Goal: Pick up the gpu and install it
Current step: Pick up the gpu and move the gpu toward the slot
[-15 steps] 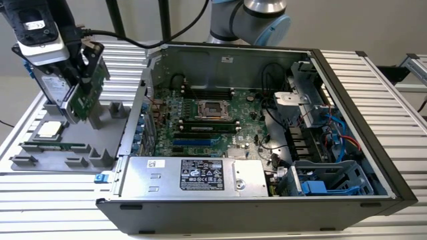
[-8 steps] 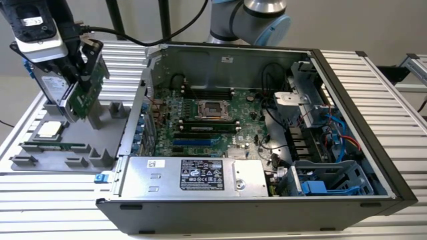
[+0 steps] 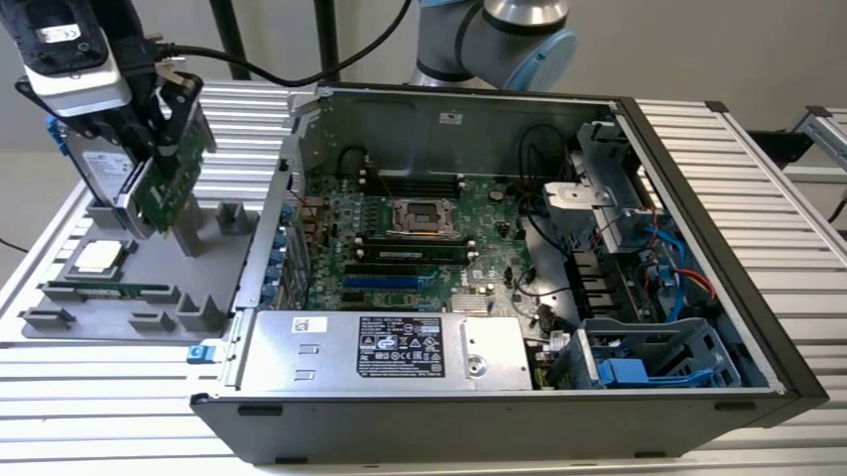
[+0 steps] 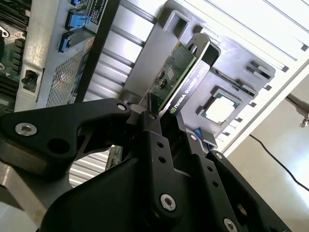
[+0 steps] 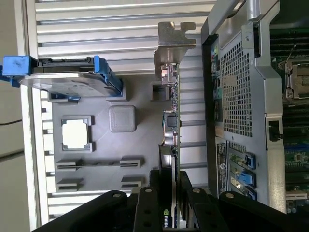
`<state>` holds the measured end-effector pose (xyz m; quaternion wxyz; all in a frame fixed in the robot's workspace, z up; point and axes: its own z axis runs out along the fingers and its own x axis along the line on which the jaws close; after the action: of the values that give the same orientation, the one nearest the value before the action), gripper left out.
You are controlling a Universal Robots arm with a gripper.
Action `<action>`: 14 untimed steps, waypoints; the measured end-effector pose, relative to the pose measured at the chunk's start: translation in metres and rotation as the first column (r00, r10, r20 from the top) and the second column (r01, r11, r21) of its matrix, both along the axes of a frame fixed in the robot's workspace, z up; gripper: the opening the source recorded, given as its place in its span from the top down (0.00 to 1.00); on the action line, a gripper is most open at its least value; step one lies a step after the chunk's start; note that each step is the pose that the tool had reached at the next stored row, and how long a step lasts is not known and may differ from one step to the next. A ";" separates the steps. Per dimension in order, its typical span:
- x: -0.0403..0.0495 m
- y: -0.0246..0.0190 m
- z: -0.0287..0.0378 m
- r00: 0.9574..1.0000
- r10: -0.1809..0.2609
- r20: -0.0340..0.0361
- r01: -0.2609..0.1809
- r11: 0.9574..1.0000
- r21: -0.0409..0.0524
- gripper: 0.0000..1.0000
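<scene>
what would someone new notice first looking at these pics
First, the gripper shut on the gpu, holding it on edge over the grey tray at the exterior view's left. Next, the open computer case in the middle, with its motherboard exposed. In the first wrist view, a hard drive with a blue frame stands in the same tray.

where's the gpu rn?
At the exterior view's left, the gpu stands upright in the gripper over the grey tray, beside the hard drive, outside the open case.
</scene>
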<state>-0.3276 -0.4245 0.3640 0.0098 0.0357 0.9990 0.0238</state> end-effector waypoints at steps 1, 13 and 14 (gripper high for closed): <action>0.0000 0.0000 0.0009 1.000 0.000 0.000 0.000 1.000 0.000 1.00; 0.0000 0.0000 0.0114 1.000 0.000 0.000 0.000 1.000 0.000 1.00; 0.0000 0.0000 0.0122 1.000 0.000 0.000 0.000 1.000 0.000 1.00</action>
<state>-0.3276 -0.4245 0.3762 0.0098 0.0358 0.9990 0.0238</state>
